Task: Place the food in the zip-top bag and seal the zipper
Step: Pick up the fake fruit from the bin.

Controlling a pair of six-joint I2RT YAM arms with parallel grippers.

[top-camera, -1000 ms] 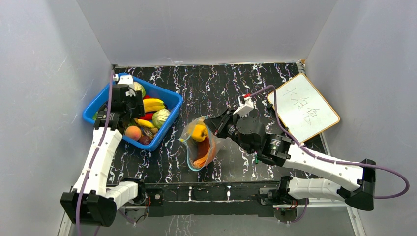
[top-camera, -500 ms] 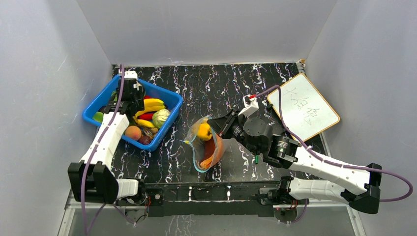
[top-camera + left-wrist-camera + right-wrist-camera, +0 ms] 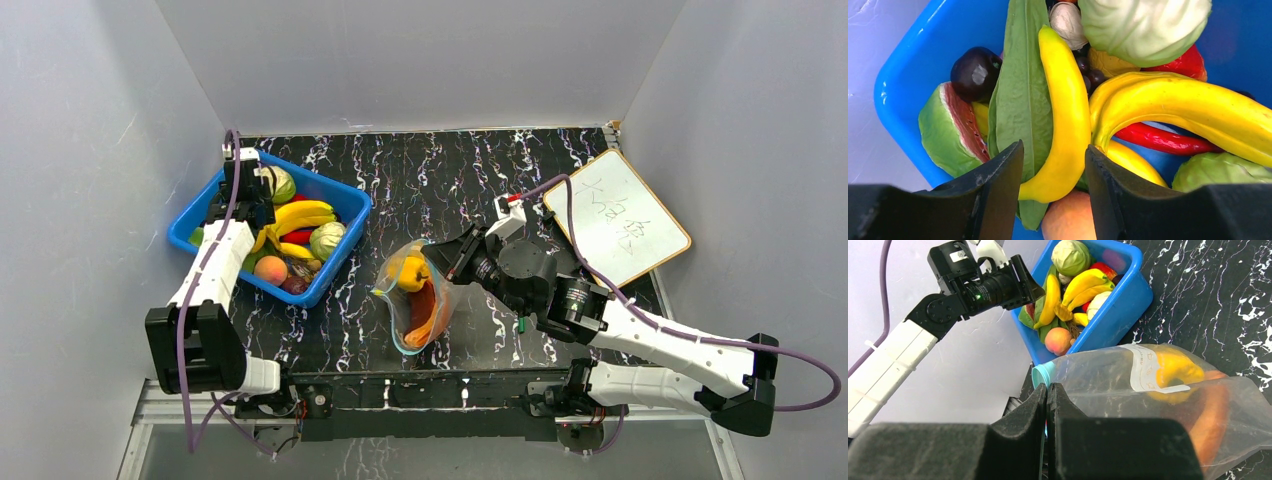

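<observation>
1 banana [image 3: 1063,115] under left hand's [image 3: 1054,150] parted fingers [image 3: 998,185]; right hand [image 3: 1047,389] pinches bag [image 3: 1098,385].

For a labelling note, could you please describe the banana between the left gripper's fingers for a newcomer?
Look in the blue bin at the table's left. The banana is the slim, curved one lying along the long green leaf, not the thicker curved bananas beside it.
</observation>
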